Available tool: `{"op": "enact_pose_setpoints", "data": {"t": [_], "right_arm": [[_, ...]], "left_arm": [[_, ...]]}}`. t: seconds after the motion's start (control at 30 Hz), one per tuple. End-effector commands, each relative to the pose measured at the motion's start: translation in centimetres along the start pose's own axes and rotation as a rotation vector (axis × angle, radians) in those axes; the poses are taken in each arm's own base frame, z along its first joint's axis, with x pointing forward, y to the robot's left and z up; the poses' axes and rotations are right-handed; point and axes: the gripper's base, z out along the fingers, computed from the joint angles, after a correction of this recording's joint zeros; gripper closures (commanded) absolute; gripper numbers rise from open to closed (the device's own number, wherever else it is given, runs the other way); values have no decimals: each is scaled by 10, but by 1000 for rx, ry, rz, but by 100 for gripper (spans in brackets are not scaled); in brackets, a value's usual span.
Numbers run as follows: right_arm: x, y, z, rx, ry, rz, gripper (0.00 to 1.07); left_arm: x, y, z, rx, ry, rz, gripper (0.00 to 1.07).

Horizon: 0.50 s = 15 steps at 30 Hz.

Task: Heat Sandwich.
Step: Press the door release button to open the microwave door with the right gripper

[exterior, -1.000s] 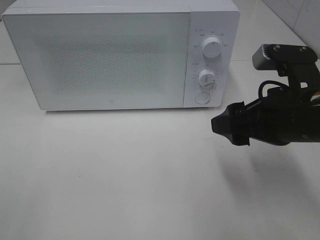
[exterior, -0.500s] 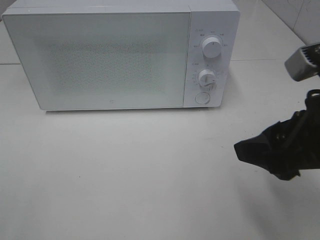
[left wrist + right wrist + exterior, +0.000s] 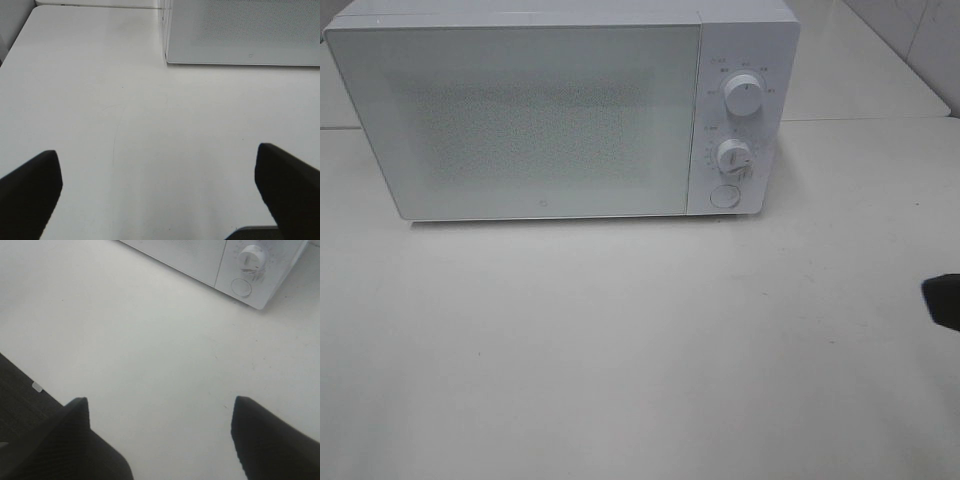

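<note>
Heat sandwich: microwave shut, both claws empty, sandwich unseen.

Ext. high: microwave (image 3: 560,110) at back of table (image 3: 620,350), door (image 3: 520,120) shut. The frosted front hides the inside. The sandwich shows in no view, so can't tell if it's in there or off-frame. Only a dark sliver of the right arm (image 3: 945,300) at the R edge, well apart from the panel. L wrist: left gripper (image 3: 156,152) spread wide, nothing betw. fingers, bare table under it, microwave corner ahead. R wrist: right gripper (image 3: 159,405) also wide open, empty; lower knob (image 3: 251,257) and round button (image 3: 241,287) ahead, well apart from it. Risks (my read): dial marks too small to read, so can't confirm any heating is set. If R goes for the button, the knob sits just beside it, and a wide claw could nudge it & shift the time. A hard push could slide the unit back.
</note>
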Motion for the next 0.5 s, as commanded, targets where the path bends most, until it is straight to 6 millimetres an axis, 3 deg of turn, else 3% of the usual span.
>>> {"op": "enact_pose_setpoints", "data": {"t": [0.03, 0.3, 0.5], "right_arm": [[11, -3, -19, 61, -12, 6, 31], [44, -5, -55, 257, -58, 129, 31], [66, 2, -67, 355, -159, 248, 31]], "left_arm": [[1, 0, -3, 2, -30, -2, 7], [1, 0, -3, 2, -30, -2, 7], [1, 0, -3, 2, -30, -2, 7]]}}
